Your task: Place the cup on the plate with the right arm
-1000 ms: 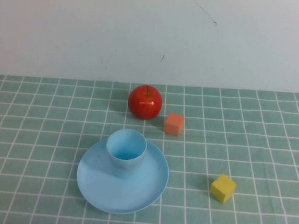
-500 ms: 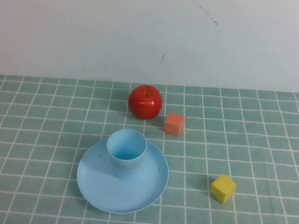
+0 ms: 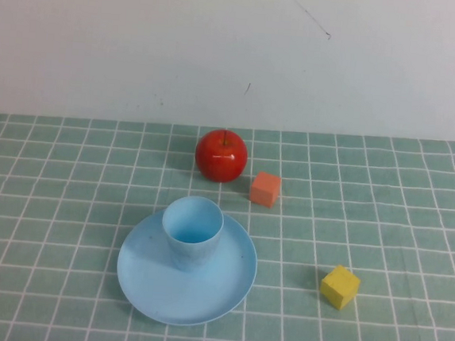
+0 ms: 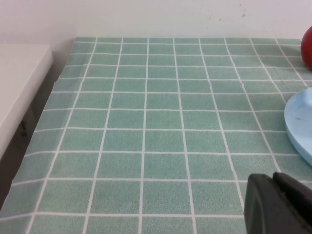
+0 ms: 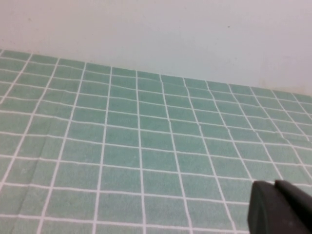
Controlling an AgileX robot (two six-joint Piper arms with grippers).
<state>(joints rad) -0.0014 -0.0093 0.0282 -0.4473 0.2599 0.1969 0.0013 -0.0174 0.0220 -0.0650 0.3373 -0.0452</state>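
Note:
The light blue cup [image 3: 193,231] stands upright on the far part of the light blue plate [image 3: 201,292], mouth up and empty. No arm shows in the high view. My left gripper [image 4: 274,183] is shut and empty over bare cloth, with the plate's rim [image 4: 297,129] just beyond it. My right gripper [image 5: 277,189] is shut and empty over bare checked cloth, away from the cup and plate, which do not show in its view.
A red apple [image 3: 221,155] sits behind the plate, with an orange cube [image 3: 265,188] to its right. A yellow cube [image 3: 339,286] lies right of the plate. The apple's edge [image 4: 307,48] shows in the left wrist view. A white ledge [image 4: 19,83] borders the cloth's left edge.

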